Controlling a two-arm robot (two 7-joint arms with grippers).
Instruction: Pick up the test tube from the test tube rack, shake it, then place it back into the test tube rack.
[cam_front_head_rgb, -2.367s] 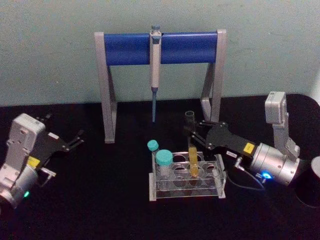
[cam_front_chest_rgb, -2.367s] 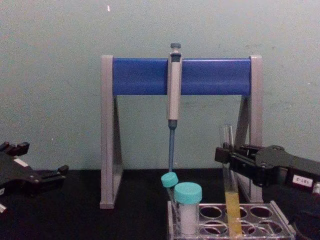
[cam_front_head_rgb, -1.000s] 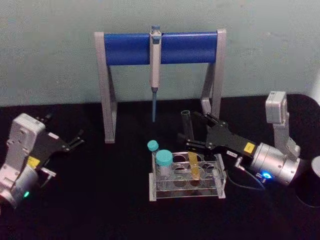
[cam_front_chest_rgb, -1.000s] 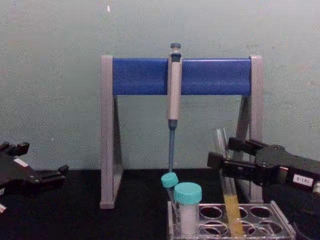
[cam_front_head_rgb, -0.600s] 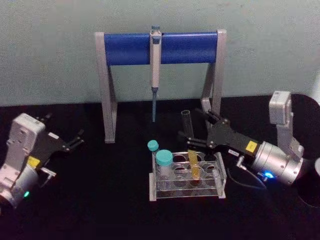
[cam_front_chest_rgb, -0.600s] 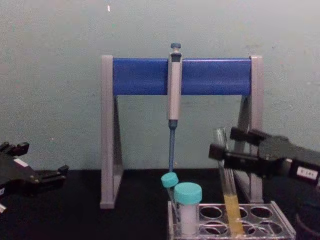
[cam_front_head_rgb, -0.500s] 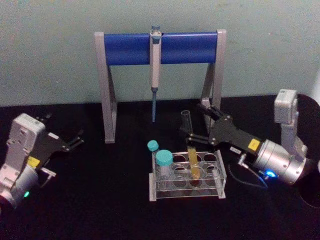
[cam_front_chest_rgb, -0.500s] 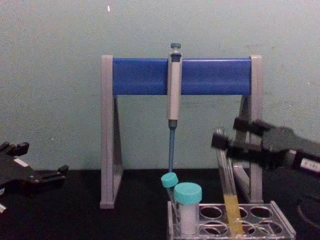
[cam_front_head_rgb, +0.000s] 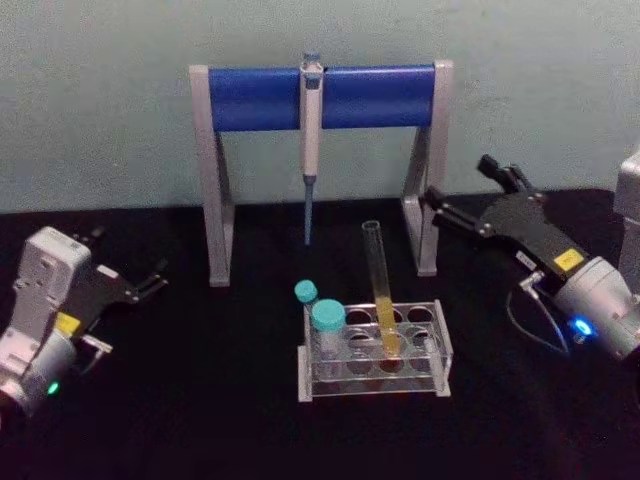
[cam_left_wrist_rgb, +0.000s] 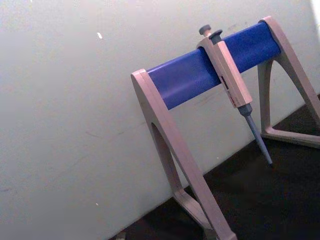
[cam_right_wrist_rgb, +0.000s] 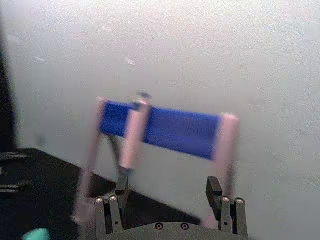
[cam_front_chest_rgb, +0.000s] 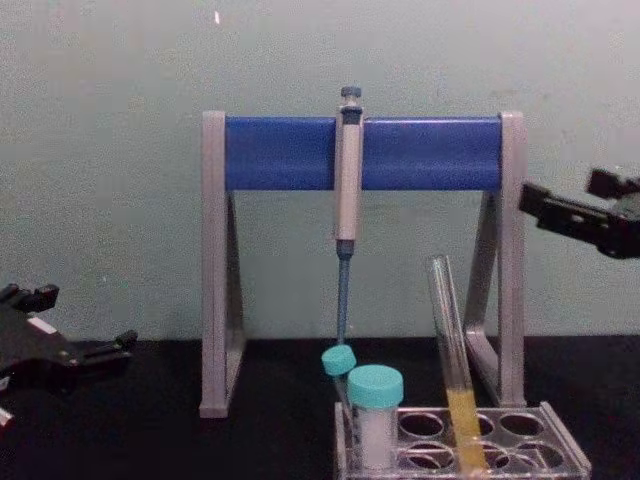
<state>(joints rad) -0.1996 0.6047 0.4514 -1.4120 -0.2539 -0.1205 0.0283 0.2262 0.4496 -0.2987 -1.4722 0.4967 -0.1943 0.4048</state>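
You are holding the right gripper (cam_front_head_rgb: 460, 200) empty, jaws spread, far right of the test tube (cam_front_head_rgb: 378, 285), which is leaning in the test tube rack (cam_front_head_rgb: 372, 352). Keep clear of it. The left gripper (cam_front_head_rgb: 150, 280) is sitting open, parked left.

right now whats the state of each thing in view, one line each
test tube: uncapped, in the test tube rack, leaning, yellow liquid in its lower part, not held
test tube rack: on the table, holds three items
wide vial: teal cap on, in the rack
thin tube: teal cap on, in the rack
pipette: hanging on the stand
right end effector: open, raised, right of the stand
left end effector: open, parked at far left
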